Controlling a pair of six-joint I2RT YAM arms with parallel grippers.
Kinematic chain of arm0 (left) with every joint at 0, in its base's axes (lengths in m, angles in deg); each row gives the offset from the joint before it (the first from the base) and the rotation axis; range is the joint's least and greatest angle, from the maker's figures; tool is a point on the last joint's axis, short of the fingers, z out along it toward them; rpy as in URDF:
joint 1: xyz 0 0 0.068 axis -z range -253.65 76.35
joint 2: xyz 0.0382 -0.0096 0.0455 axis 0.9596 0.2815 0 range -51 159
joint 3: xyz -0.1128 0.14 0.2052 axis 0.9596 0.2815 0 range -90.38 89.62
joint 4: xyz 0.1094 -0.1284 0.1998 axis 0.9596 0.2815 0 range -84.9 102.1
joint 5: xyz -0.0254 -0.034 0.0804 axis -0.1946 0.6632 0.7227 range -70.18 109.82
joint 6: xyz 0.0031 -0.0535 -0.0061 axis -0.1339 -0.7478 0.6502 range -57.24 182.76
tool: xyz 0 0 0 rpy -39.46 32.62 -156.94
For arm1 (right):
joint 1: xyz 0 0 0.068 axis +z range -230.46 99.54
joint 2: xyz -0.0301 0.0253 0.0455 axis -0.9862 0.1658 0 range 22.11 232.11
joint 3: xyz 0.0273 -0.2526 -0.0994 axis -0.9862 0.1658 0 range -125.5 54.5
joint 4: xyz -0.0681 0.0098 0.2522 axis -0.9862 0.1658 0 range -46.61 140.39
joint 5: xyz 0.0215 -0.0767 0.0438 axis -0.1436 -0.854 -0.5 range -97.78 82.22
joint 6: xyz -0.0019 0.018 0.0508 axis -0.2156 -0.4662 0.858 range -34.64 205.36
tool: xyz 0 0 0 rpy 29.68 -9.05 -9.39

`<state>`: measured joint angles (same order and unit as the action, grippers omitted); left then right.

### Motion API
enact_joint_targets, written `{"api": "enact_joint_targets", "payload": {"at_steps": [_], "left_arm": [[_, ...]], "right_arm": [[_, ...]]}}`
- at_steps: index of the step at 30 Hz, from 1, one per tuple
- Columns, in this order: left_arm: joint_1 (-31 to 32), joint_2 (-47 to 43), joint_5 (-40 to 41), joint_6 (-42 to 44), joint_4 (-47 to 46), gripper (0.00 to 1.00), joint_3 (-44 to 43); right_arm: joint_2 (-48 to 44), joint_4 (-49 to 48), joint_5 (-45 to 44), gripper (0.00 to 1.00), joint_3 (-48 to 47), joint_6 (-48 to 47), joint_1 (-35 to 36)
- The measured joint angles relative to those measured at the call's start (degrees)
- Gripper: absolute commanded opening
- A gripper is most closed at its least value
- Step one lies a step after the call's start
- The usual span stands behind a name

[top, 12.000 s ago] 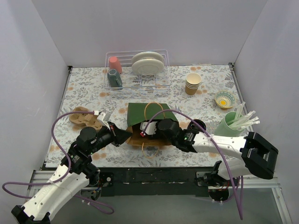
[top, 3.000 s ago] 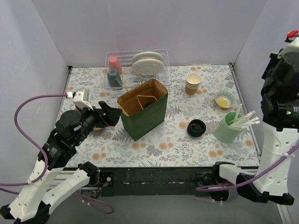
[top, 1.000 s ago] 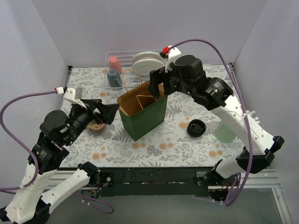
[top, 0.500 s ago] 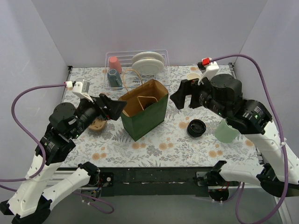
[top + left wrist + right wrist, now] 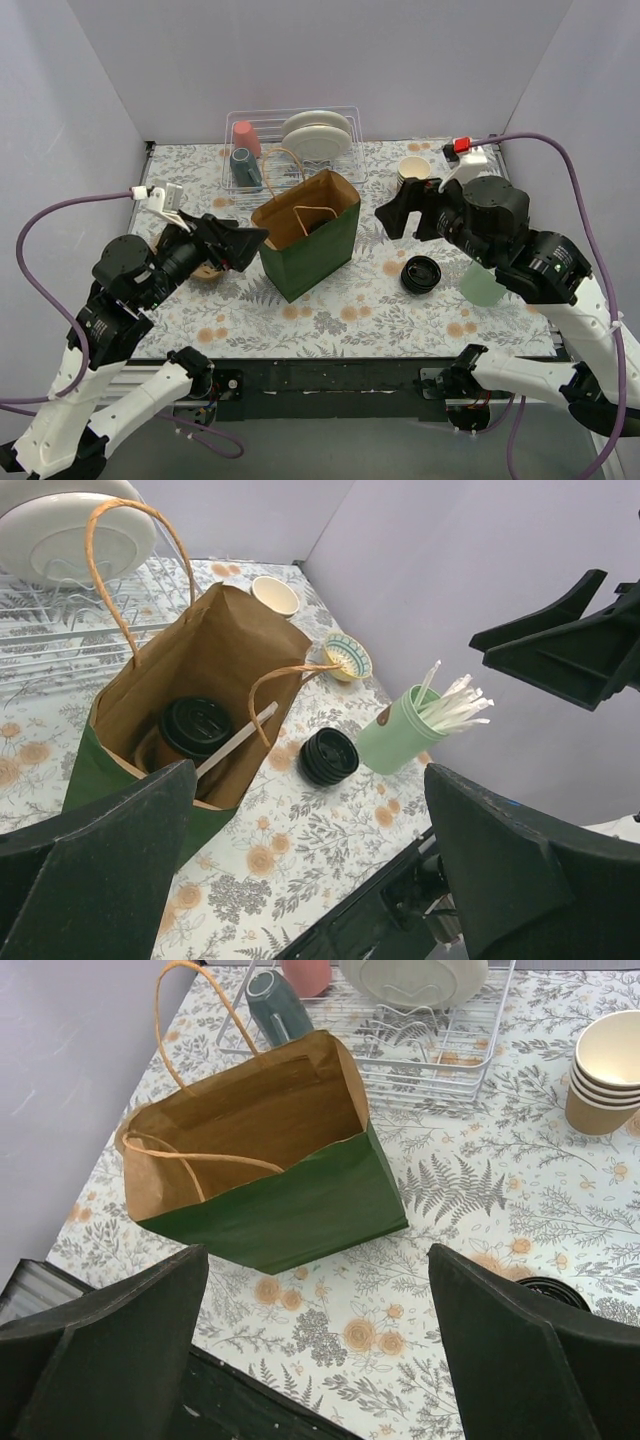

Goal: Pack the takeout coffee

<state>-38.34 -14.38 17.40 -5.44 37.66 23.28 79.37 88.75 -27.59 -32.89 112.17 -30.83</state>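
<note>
Now, coffee: we see the takeout coffee (image 5: 197, 727) lidded inside the paper bag (image 5: 215, 670), centre-left of frame.
Handling: we judge it light, crushable; grip below the lid.
Pincers: left pincer (image 5: 300, 880) and right pincer (image 5: 320, 1345) both spread, holding nothing.

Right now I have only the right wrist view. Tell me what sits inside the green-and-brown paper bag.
Observer: The left wrist view shows a brown kraft-paper cup with a black round lid standing on the floor of the paper bag.
Operator: Report anything else in there.
Observer: A pale thin stick leans beside that cup, its top end at the bag's near rim.
Operator: Name what stands to the right of the loose black plastic lid.
Observer: A light green cup full of white straws.
</note>
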Motion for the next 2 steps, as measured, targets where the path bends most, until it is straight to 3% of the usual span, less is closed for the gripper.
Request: {"api": "enact_joint_targets", "payload": {"at_steps": [2], "left_arm": [[0.0,0.02,0.02,0.02,-0.02,0.98,0.22]], "right_arm": [[0.02,-0.42,-0.22,0.99,0.0,0.09,0.0]]}}
